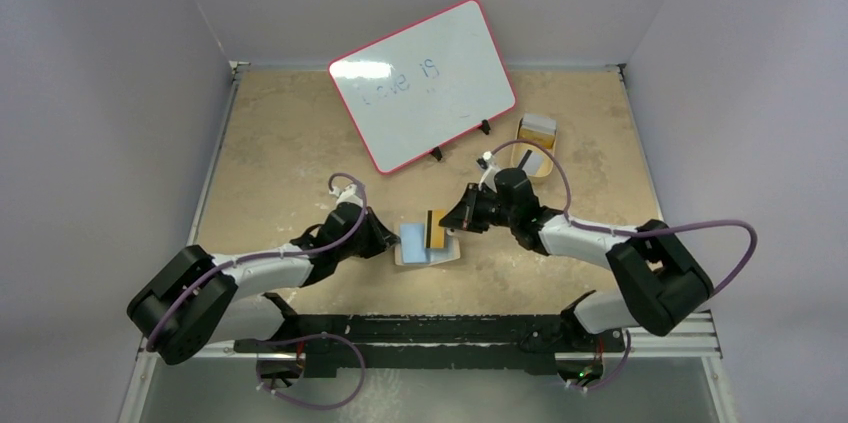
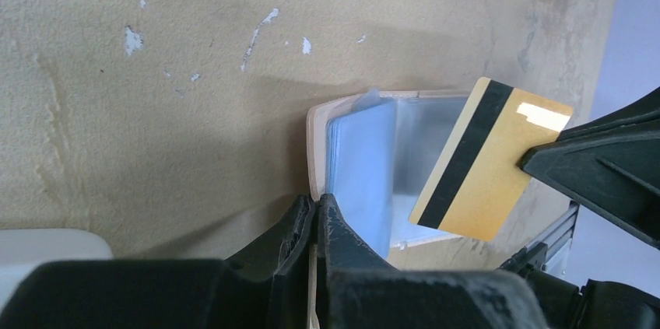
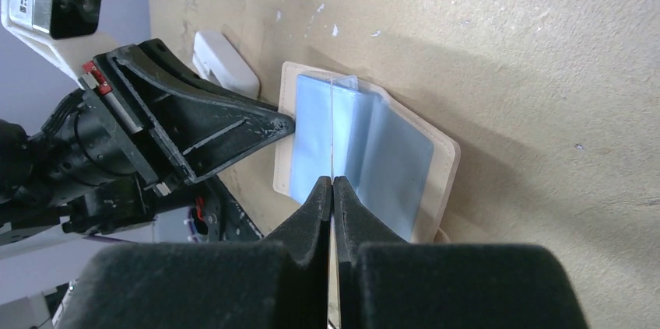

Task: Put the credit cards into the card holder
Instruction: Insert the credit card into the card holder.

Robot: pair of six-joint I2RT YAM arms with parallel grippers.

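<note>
1. Currently, wallet lies open on table between the arms; left gripper pinched together on its edge.
2. Right gripper clamped on orange card, tilted over clear sleeves.
3. Risk: corner catches sleeve lip, so card buckles or wallet drags.
4. Room: open table beyond; whiteboard well apart.

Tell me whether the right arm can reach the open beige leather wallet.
Probably yes: the right claw, gripping the orange-tan striped plastic card, hangs just over the open beige leather wallet; the left claw pinches only its edge.
</note>
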